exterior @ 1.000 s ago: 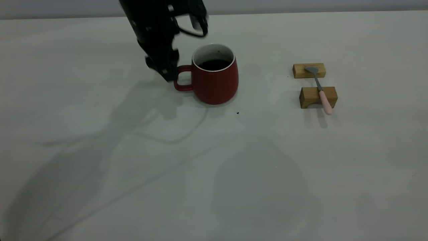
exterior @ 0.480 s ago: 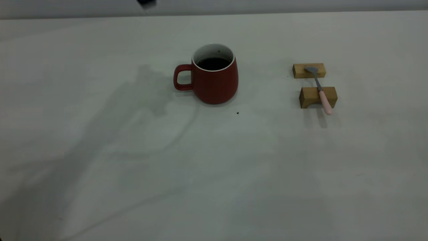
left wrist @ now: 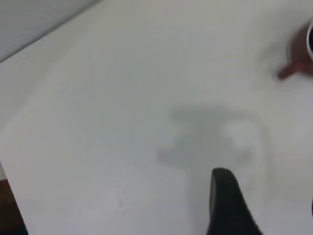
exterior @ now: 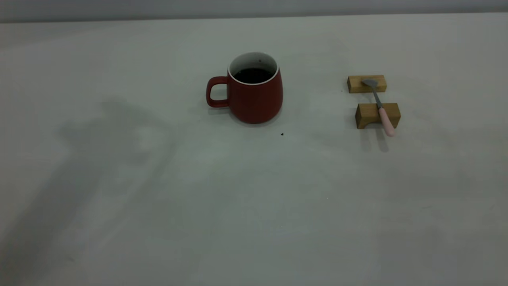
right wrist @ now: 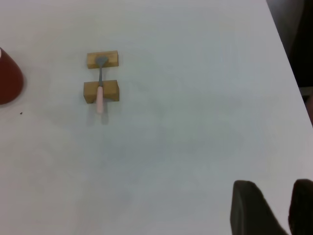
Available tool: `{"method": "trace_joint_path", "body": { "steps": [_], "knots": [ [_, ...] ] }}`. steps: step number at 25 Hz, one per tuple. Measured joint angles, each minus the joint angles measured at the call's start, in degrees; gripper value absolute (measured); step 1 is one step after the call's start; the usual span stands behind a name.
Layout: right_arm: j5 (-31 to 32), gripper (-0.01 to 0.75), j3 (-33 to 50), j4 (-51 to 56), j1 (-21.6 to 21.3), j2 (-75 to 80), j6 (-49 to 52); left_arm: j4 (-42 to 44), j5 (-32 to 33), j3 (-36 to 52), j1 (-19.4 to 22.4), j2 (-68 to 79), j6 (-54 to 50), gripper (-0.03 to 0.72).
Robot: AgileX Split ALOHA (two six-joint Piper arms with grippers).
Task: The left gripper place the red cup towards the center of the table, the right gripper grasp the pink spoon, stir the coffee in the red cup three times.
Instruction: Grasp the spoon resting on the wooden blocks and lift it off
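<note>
The red cup (exterior: pixel 255 95) is standing upright on the table (exterior: pixel 254 206), near the middle and toward the far side, its loop handle pointing to the exterior view's left. It is holding the coffee (exterior: pixel 254 75), a dark pool sitting well below the white rim, with bare white wall showing above it. Nothing is touching the cup.

Well to the cup's right, the pink spoon (exterior: pixel 379 106) is lying across two small wooden blocks (exterior: pixel 377 115): the grey bowl is resting on the farther block, the pink handle is crossing the nearer one and sticking out past its front edge. A tiny dark speck (exterior: pixel 282 134) is sitting on the table just in front of the cup.

The left gripper (left wrist: pixel 230 205) is hovering over bare table well away from the cup; only one dark finger shows, so its opening cannot be told. The right gripper (right wrist: pixel 273 208) is hanging high above the table, far from the spoon, its two fingers parted and holding nothing.
</note>
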Motion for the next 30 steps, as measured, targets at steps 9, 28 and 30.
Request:
{"method": "trace_joint_path", "body": {
  "steps": [9, 28, 30],
  "knots": [
    [0.0, 0.238, 0.0, 0.0, 0.0, 0.0, 0.0, -0.95, 0.0, 23.86, 0.0, -23.88, -10.87, 0.478],
    [0.0, 0.238, 0.0, 0.0, 0.0, 0.0, 0.0, -10.01, -2.55, 68.94, 0.0, -70.77, -2.58, 0.478],
    [0.0, 0.238, 0.0, 0.0, 0.0, 0.0, 0.0, -10.72, -2.63, 69.06, 0.0, -73.57, -1.63, 0.478]
  ]
}}
